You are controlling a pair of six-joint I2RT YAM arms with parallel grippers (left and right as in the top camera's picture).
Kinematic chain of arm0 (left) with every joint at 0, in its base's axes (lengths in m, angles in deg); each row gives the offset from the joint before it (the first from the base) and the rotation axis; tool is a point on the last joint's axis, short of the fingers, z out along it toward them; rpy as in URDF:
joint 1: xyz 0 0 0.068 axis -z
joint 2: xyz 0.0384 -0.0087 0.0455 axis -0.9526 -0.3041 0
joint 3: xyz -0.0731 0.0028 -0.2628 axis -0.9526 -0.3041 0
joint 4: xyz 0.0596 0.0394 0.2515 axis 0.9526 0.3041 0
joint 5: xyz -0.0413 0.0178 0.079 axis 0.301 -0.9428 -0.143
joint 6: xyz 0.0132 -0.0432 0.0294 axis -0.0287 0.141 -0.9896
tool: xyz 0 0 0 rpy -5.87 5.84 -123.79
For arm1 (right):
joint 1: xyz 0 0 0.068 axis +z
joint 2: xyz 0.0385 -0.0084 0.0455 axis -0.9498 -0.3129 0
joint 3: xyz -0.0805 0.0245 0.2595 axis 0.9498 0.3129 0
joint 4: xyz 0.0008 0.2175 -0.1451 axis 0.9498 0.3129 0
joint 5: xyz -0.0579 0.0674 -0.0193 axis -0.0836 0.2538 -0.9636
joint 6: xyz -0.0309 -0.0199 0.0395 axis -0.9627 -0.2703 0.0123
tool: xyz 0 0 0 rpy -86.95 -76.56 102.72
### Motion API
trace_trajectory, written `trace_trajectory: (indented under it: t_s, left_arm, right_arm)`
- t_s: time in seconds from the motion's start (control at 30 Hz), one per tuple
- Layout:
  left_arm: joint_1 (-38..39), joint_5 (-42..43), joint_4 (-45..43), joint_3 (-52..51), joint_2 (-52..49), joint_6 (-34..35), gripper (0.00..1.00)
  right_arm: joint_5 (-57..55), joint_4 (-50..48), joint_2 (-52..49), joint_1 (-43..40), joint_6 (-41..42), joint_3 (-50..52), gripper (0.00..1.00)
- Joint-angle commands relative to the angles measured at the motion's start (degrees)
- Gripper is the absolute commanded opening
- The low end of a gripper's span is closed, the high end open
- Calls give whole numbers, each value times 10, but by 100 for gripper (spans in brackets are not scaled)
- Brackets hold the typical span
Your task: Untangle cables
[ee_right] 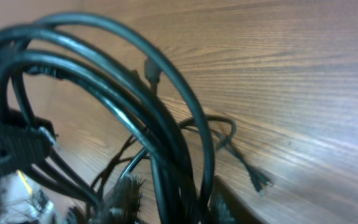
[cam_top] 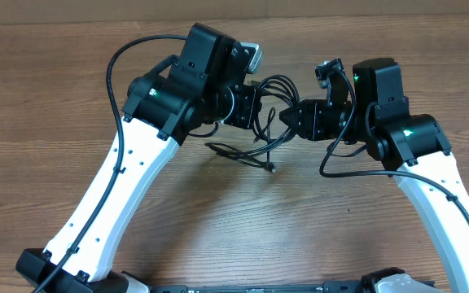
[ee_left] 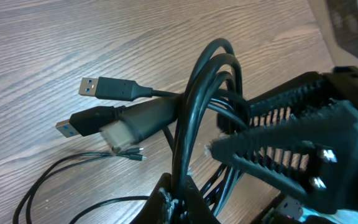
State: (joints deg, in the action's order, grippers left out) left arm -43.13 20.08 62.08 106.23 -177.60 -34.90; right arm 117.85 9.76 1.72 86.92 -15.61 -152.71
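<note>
Hanging between both grippers over the wooden table (cam_top: 300,228): cables (cam_top: 273,88), a looped bundle. Left gripper (cam_top: 253,107) clamped on the cables. Right gripper (cam_top: 290,119) jaws narrow around the loops; cannot tell whether gripping. USB plugs (ee_left: 98,87) protrude. Thin lead (cam_top: 238,152) trails onto the table.

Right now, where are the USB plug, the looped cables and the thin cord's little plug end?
USB plug (ee_left: 93,86), left wrist view, on its metal tip.
looped cables (ee_left: 197,71), left wrist view, on the arch's left side.
thin cord's plug end (cam_top: 271,168), overhead view, on its tip.
</note>
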Motion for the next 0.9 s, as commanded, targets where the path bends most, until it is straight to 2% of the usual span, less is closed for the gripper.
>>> trace_trajectory:
  t_s: [0.0, 0.03, 0.17, 0.23, 0.4, 0.77, 0.87]
  left_arm:
    - [-1, 24, -5, 6, -2, 0, 4]
    - [-3, 18, -5, 6, -2, 1, 4]
    - [-10, -52, -6, 6, -2, 1, 4]
    - [-16, -141, -12, 6, -2, 20, 4]
    - [-28, -236, -27, 6, -2, 51, 4]
    - [-35, -244, 7, 6, -2, 57, 4]
    - [-38, -253, 28, 6, -2, 57, 4]
  right_arm:
    - [-5, -1, -5, 3, -3, -14, 12]
    - [-6, 0, -5, 3, -3, -14, 4]
    - [-33, 29, -5, 3, -3, -14, 4]
    - [-41, 62, -5, 3, -6, -14, 4]
    - [40, 107, -4, 3, -94, -14, 4]
    - [111, 62, 25, -10, -108, -26, 4]
    - [96, 43, 38, -11, -108, -28, 4]
